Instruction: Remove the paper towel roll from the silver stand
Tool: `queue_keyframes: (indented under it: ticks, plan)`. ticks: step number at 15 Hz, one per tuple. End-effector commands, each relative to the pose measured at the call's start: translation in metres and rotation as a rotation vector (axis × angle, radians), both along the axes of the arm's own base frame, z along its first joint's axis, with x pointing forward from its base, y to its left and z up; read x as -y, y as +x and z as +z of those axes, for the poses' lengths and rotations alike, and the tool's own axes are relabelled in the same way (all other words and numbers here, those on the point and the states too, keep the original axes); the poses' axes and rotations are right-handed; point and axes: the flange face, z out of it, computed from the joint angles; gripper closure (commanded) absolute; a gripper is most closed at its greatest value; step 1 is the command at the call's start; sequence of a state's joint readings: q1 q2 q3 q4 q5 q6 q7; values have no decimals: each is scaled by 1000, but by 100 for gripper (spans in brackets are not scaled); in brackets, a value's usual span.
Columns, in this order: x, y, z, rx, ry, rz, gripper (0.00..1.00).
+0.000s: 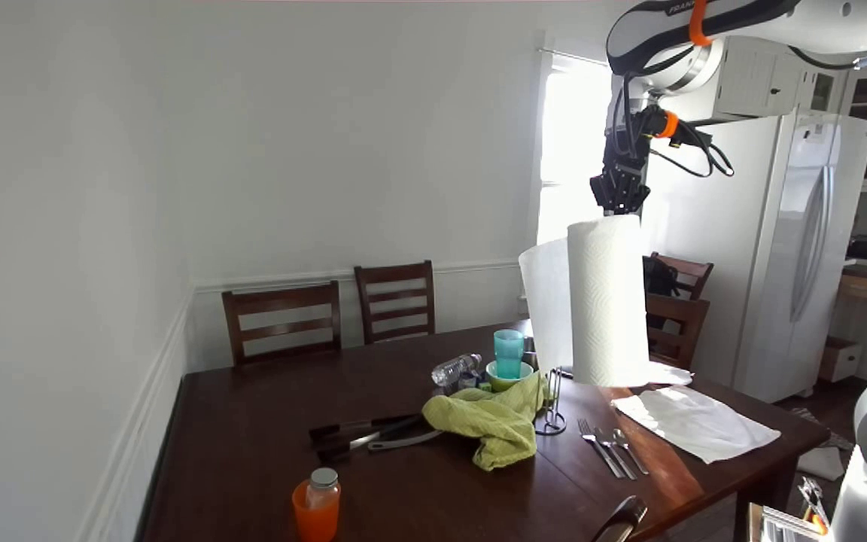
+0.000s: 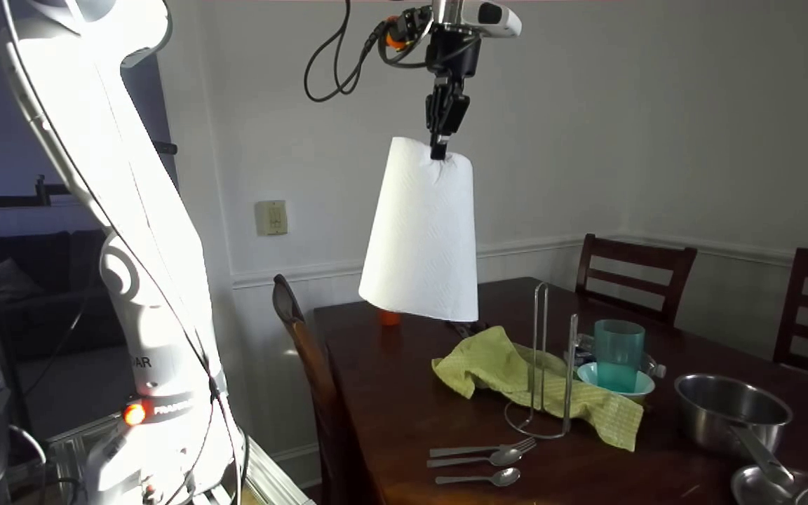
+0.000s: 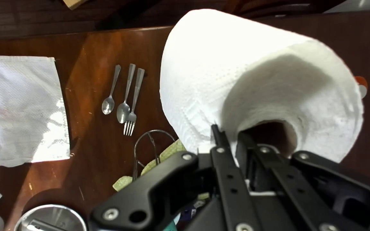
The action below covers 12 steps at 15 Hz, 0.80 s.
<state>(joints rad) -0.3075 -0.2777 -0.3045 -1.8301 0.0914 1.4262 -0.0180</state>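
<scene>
The end effector (image 2: pixel 438 151) pinches the paper towel roll (image 2: pixel 423 235), clear of the silver stand (image 2: pixel 570 375) — removal looks done, perhaps lowering remains.

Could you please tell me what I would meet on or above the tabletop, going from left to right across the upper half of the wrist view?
Flat white sheet → shorter spoon → longer spoon → fork → paper towel roll → orange cup, only partly visible.

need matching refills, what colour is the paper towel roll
White, faintly embossed; the roll shows best in an exterior view.
</scene>
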Motion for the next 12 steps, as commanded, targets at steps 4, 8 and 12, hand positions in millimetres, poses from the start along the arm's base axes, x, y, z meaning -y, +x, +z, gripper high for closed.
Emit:
queue_keyframes:
  ticks: [4,8,12]
  plan:
    - [-17,-23,-33,-76,15,1,97]
    - [-17,-33,-62,-48,-28,-12,97]
    - [-17,-39,-99,22,-63,-86,97]
